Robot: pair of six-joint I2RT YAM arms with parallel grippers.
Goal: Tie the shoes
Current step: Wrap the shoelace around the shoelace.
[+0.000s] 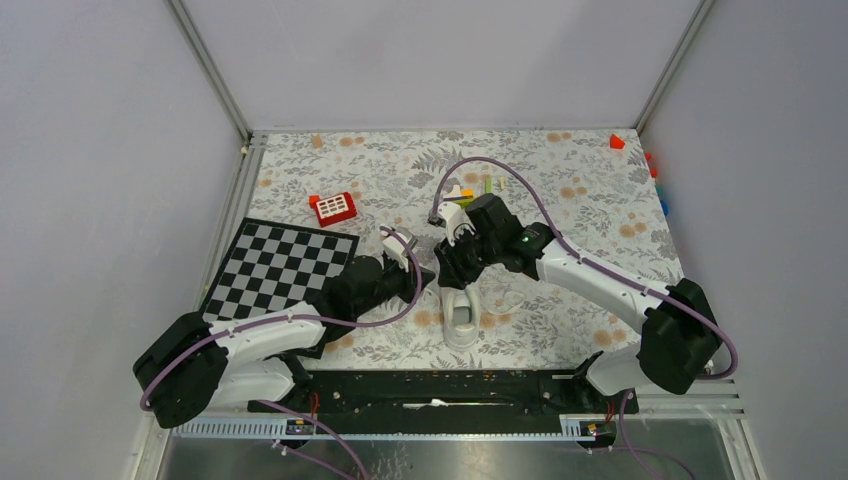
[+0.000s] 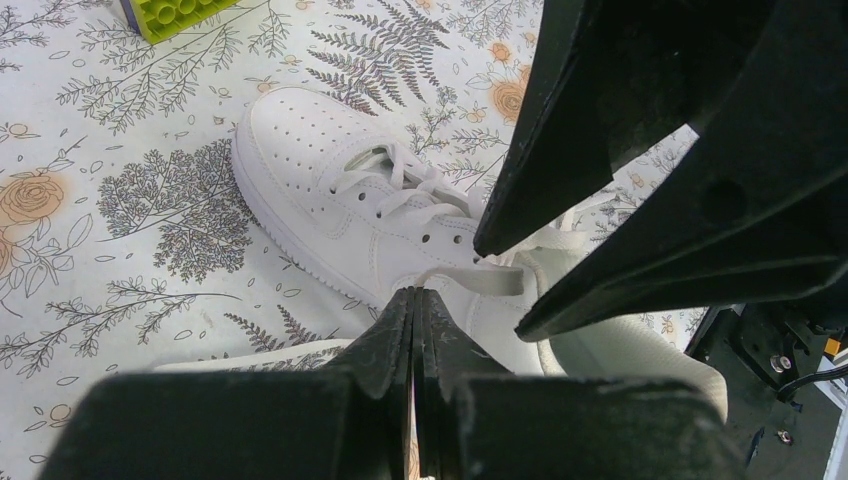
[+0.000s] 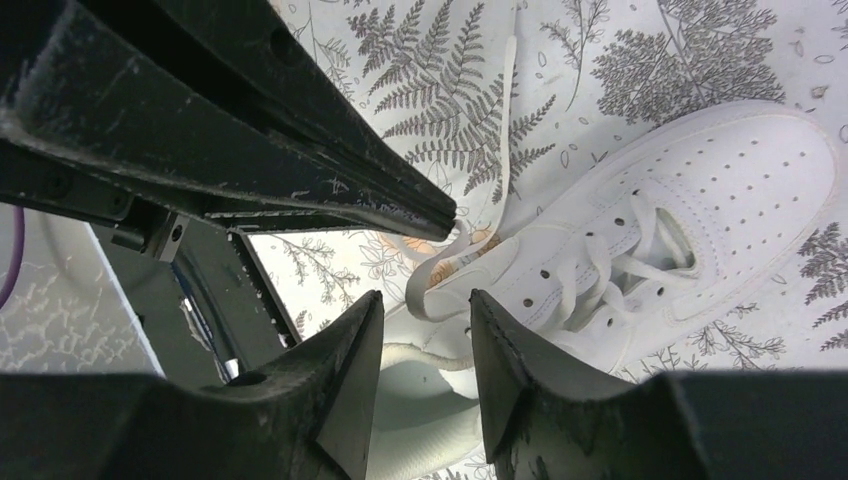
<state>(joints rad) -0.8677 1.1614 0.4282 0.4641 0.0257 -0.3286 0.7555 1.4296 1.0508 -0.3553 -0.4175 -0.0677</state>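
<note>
Sneaker (image 3: 612,262) beneath right claw (image 3: 426,297) (jaws parted)

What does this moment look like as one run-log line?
task: tie shoe, bow not tied | left tool: shut on white lace | right tool: open, close to left tool above white sneaker

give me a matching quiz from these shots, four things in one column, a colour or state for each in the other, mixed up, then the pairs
Things
1. sneaker
2. chequered mat
3. left tool
4. right tool

Colour or state
a. open
b. black and white
c. all white
d. shut

Pairs: 1-c, 2-b, 3-d, 4-a
</note>
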